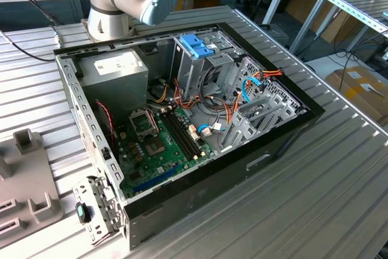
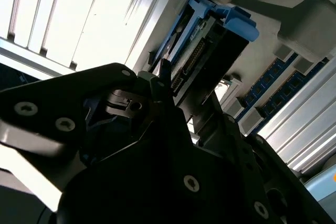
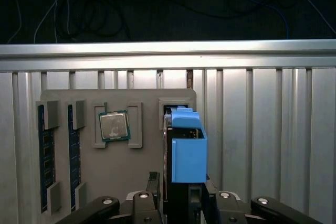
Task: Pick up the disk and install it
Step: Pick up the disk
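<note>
You are at the pick-up. In the first wrist view the holder [image 3: 105,182] on the table [image 3: 262,129] carries memory sticks [image 3: 46,161], a processor [image 3: 114,126], then the disk [image 3: 188,153] seated in its slot. The tool [image 3: 181,184] straddles the disk's near end; whether it is clamped, I cannot tell. Freeing the disk likely calls for a straight pull along the slot. The second wrist view adds its connector edge [image 2: 197,59]; the exterior view, the open computer case [image 1: 242,168].

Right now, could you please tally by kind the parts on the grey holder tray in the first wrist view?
Long dark-blue memory modules: 2
Square silver processor chip: 1
Silver-grey disk in light-blue plastic carrier: 1
Total: 4
</note>
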Controlling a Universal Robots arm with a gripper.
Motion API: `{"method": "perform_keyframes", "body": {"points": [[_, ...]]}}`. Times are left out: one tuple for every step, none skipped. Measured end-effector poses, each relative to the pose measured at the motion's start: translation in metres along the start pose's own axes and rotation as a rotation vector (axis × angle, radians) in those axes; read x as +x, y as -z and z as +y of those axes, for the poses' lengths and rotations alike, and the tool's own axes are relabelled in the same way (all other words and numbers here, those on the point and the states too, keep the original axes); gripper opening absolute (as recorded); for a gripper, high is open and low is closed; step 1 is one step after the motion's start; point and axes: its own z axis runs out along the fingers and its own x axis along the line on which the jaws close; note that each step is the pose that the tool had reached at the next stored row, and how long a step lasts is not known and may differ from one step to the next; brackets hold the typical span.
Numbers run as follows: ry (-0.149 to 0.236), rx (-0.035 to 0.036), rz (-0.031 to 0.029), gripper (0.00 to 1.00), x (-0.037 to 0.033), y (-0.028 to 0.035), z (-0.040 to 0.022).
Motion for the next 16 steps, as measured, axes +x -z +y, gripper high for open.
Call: {"method": "perform_keyframes", "body": {"points": [[0.0,0.0001,0.0,0.43,0.0,0.0,0.0],[0.0,0.0001,0.0,0.43,0.0,0.0,0.0],[0.0,0.0,0.0,0.43,0.0,0.0002,0.0],[0.0,-0.0001,0.0001,0.43,0.0,0.0009,-0.0001],[0.0,0.0001,0.0,0.43,0.0,0.0009,-0.0001],[0.0,0.0002,-0.0001,0.43,0.0,0.001,-0.0001],[0.0,0.0001,0.0,0.43,0.0,0.0011,0.0],[0.0,0.0001,0.0,0.43,0.0,0.0011,0.0],[0.0,0.0001,0.0,0.43,0.0,0.0012,0.0],[0.0,0.0001,0.0,0.43,0.0,0.0012,0.0],[0.0,0.0001,0.0,0.43,0.0,0.0013,-0.0001],[0.0,0.0,0.0,0.43,0.0,0.0014,0.0],[0.0,0.0,0.0,0.41,0.0,0.0014,0.0],[0.0,0.0,0.0,0.35,0.0,0.0015,-0.0001],[0.0,0.0,0.0,0.35,0.0,0.0016,-0.0001],[0.0,0.0001,-0.0001,0.35,0.0,0.0016,-0.0001]]}}
